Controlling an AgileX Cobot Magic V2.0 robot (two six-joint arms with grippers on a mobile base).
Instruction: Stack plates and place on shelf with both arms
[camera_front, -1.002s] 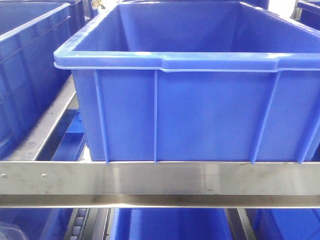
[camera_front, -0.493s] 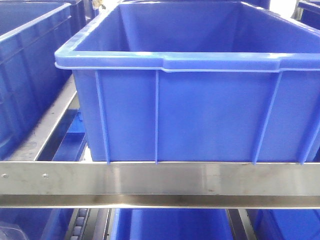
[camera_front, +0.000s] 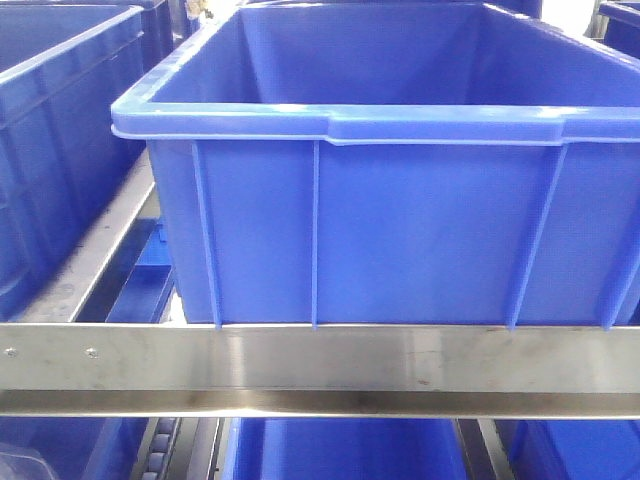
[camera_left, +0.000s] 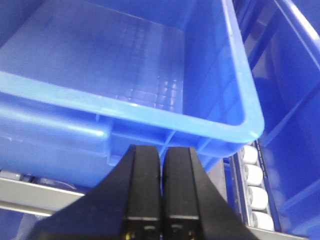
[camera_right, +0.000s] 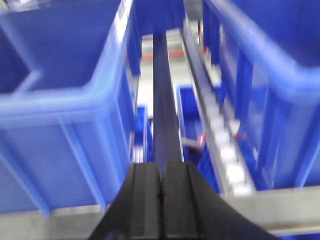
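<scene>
Arm L tool, R tool: matte blk

Both black arms end in pincers pressed closed and empty: left pincer, right pincer.

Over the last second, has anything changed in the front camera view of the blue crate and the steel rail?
Almost nothing. The blue crate and the steel rail sit a hair further right and lower in the front view, which looks like a slight camera shift and not an object being moved. Nothing was grasped or released; no plates or grippers appear there.
</scene>
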